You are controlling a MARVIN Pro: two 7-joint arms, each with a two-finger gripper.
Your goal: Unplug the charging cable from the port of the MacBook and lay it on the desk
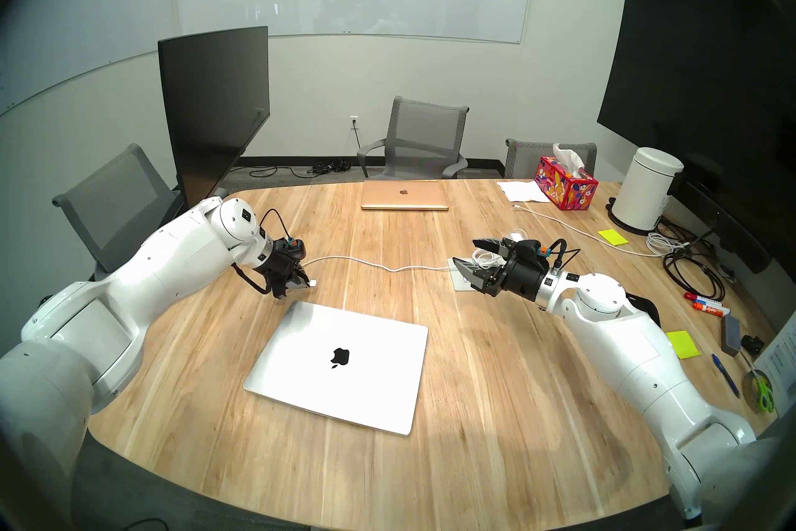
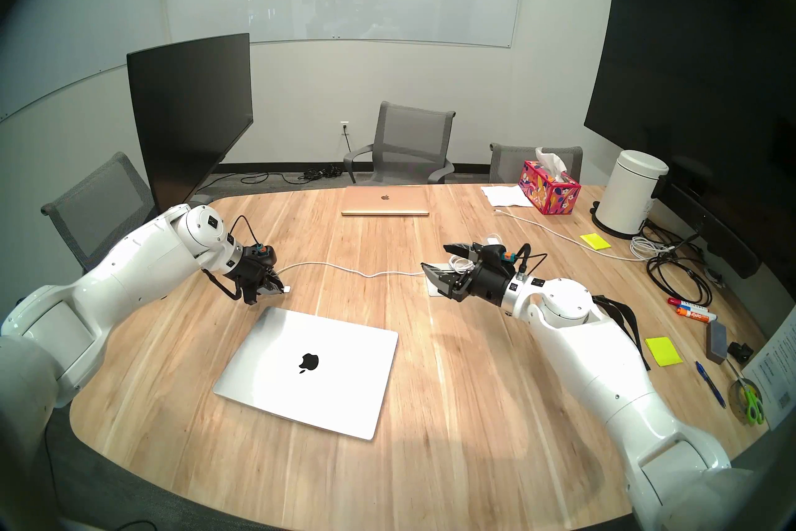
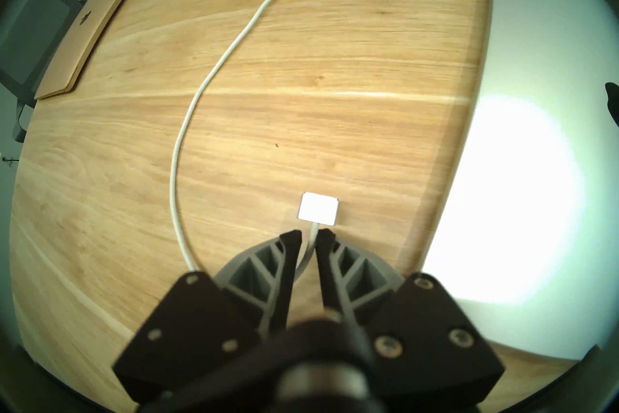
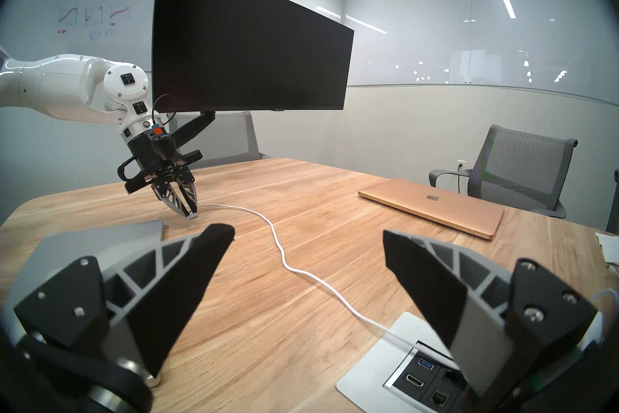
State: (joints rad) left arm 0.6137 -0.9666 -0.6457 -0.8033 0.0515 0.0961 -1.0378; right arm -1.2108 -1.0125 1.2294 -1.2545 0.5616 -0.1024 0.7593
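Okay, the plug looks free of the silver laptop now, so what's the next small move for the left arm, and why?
Probably open the left tool a little wider and lift away. The charging cable is already out of the MacBook: its plug lies on or just above the desk, clear of the laptop's edge, with the cord running between barely parted fingers.

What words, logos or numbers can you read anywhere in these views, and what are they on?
"EXP", faint blue, next letter unclear: whiteboard.
"Expo", only just legible: red marker.
Black Apple logo, no words: MacBook lid.
Apple logo, no words: rose-gold laptop lid.
Too small to read: red notes under the whiteboard graphs, and the printed sheet.
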